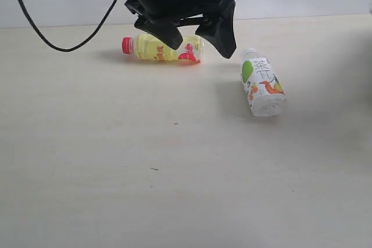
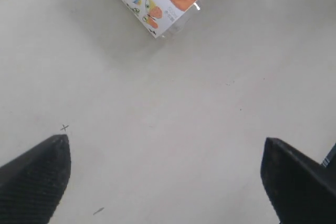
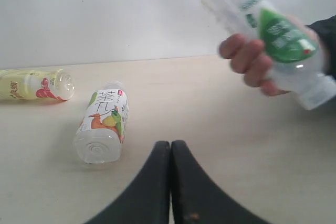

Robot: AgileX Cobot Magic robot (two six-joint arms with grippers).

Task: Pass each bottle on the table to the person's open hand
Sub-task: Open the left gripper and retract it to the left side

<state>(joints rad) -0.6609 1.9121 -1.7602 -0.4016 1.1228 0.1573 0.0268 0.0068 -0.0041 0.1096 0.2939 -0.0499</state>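
Drawing back after a handover looks to be the step in hand: the yellow bottle [image 1: 163,49] lies on its side on the table [image 1: 174,172], partly hidden behind the left gripper [image 1: 202,47]. That gripper's fingers are spread wide with nothing between them, and the white-capped bottle [image 1: 263,82] lies on its side ahead of the fingertips, clear of the gap. Further right, the right gripper [image 3: 171,144] has its fingers pressed together on nothing, the person's hand [image 3: 252,61] ahead of those tips grips a green-labelled bottle [image 3: 273,40], and next, I judge, the spread fingers will move away and close on nothing.
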